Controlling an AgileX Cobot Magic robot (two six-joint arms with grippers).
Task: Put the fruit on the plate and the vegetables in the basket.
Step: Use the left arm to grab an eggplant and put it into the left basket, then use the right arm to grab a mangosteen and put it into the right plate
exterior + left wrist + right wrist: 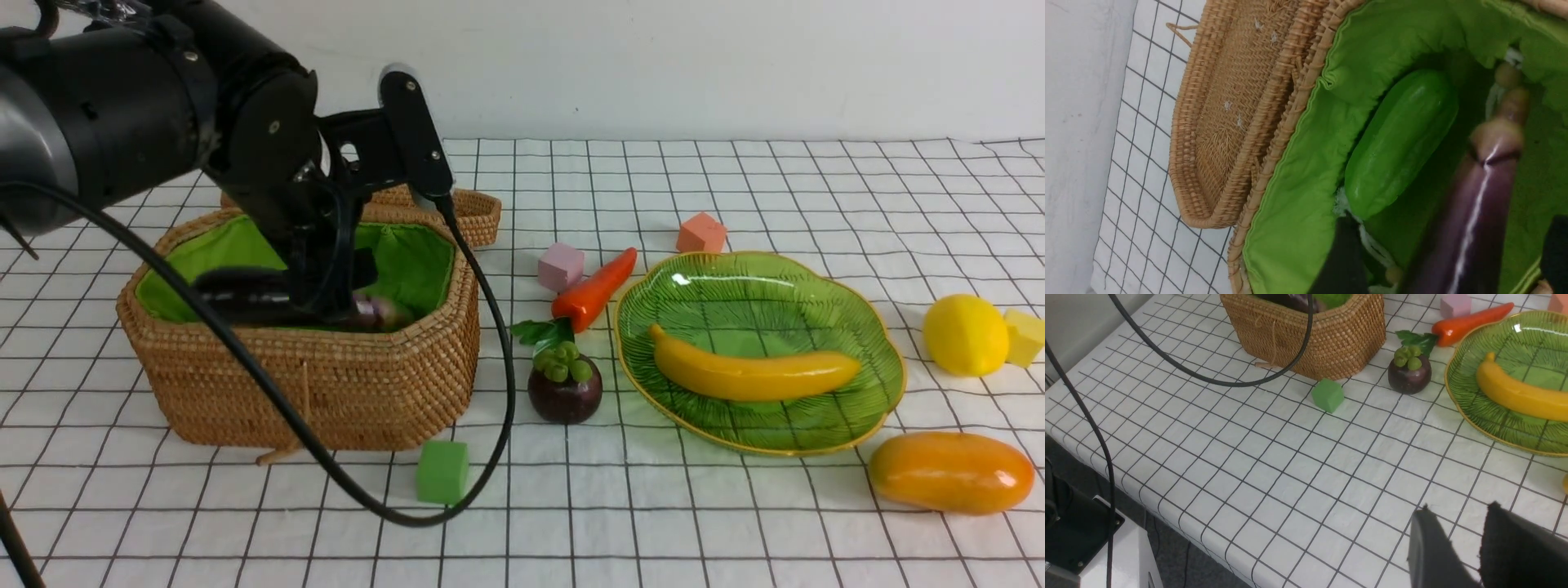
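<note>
The left gripper [1451, 222] reaches into the basket [326, 384] on the left, its jaws spread clear of the eggplant [245, 290] between them, beside the gourd [1400, 143]. The banana [751, 371] lies on the plate [735, 302]. The carrot [596, 287] and mangosteen [565, 388] sit between basket and plate. The right gripper [1466, 535] is slightly parted and empty.
</note>
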